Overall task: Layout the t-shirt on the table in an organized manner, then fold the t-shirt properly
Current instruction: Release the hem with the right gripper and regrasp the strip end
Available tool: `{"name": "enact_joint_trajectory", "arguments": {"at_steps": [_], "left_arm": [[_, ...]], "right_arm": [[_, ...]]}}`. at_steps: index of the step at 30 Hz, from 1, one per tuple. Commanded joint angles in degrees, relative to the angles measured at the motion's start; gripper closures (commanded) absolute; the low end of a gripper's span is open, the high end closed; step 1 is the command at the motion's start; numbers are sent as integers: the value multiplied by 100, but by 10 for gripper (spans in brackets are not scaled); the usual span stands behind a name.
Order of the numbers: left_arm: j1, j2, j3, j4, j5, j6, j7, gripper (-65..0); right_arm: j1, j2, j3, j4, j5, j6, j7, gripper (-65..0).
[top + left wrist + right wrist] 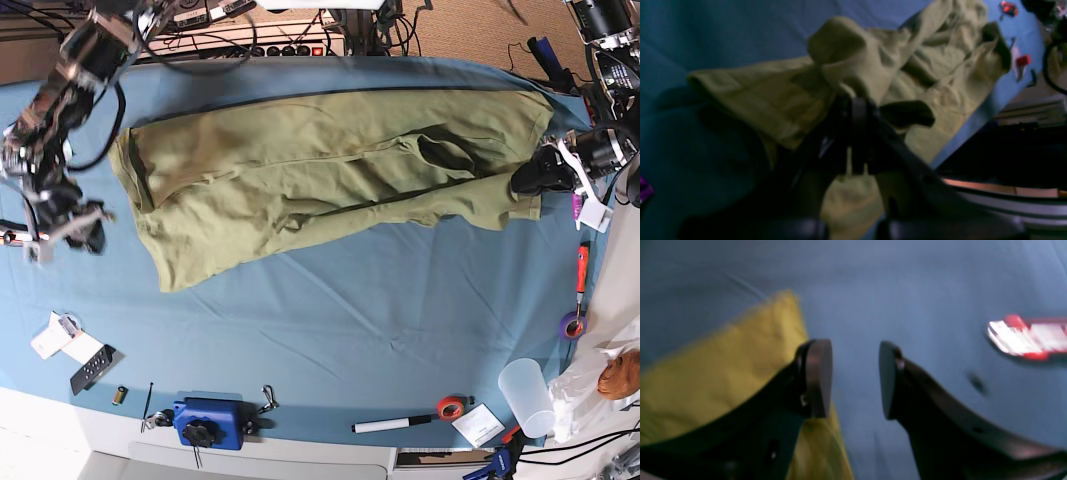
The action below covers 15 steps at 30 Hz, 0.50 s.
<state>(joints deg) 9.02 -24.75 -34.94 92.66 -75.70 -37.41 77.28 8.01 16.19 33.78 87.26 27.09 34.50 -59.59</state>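
Left claw [853,100] is clamped on a bunched fold of the olive shirt [320,170]; in its wrist view the cloth rises in a hump right at the dark tips. In the base view this claw [535,172] sits at the shirt's right end, its arm coming in from the right edge of the surface [330,330], raised well above the table and reaching in at a slant.

Right claw [855,378] stands with its jaws parted and nothing between the pads [818,376]; only blue cover shows in the gap. The shirt edge [723,373] lies just beside and partly under the left-hand pad; contact cannot be told through the motion blur. In the base view this claw [62,225] hangs just off the shirt's left end, over bare cover, with the arm angled down from the upper left corner.

Shirt lies stretched lengthwise across the far half of the surface, wrinkled, the lower left corner sagging toward the front.

Open room: a broad bare band of cover runs in front of the shirt. Along the front edge sit a blue box [210,422], a marker [385,425] and a red tape roll [450,407]; a clear cup [527,392] stands at the right front, a red-handled tool [582,270] along the right edge.
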Motion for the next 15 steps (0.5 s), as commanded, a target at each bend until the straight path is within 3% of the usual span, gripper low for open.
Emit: {"name": "enact_joint_trajectory", "arguments": {"at_steps": [1, 5, 10, 15], "left_arm": [[-46, -111, -35, 90, -146, -17, -140, 0], [-44, -111, -35, 90, -142, -17, -129, 0], [-46, -111, -35, 90, -144, -17, -131, 0], [-46, -111, -35, 90, -146, -17, -136, 0]], "right_arm": [[251, 146, -173, -186, 68, 15, 120, -235], [896, 369, -973, -1362, -109, -133, 560, -235], [1567, 339, -1622, -2540, -474, -280, 857, -235], [1823, 334, -1956, -3012, -804, -431, 1270, -235]]}}
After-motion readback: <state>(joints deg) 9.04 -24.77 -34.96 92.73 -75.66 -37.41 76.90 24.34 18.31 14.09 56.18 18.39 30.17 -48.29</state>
